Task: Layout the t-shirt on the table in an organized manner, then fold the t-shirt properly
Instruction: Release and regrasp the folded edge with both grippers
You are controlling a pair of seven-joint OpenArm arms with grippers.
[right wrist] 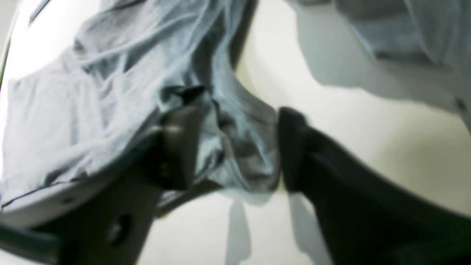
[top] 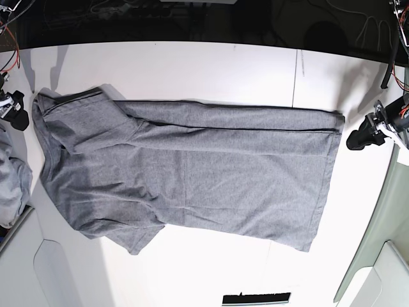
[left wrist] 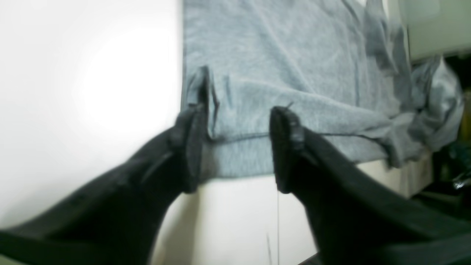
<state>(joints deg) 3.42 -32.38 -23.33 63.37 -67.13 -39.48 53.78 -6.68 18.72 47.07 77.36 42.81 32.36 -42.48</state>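
Note:
The grey t-shirt (top: pixel 192 173) lies spread lengthwise across the white table (top: pixel 192 67), its far long edge folded over onto the body. My left gripper (top: pixel 358 137) sits just off the hem corner at the right. In the left wrist view, the left gripper (left wrist: pixel 237 147) is open with the t-shirt (left wrist: pixel 279 73) hem lying flat between its black fingers. My right gripper (top: pixel 16 109) is at the shoulder end on the left. In its wrist view the right gripper (right wrist: pixel 235 147) is open, a loose bunch of the t-shirt (right wrist: pixel 243 147) sitting between the parted fingers.
A paler bluish-grey bundle of cloth (top: pixel 13 185) lies at the table's left edge. Cables and dark clutter run along the far edge. A thin dark seam (top: pixel 296 77) crosses the tabletop. A small black bar (top: pixel 255 298) lies at the near edge.

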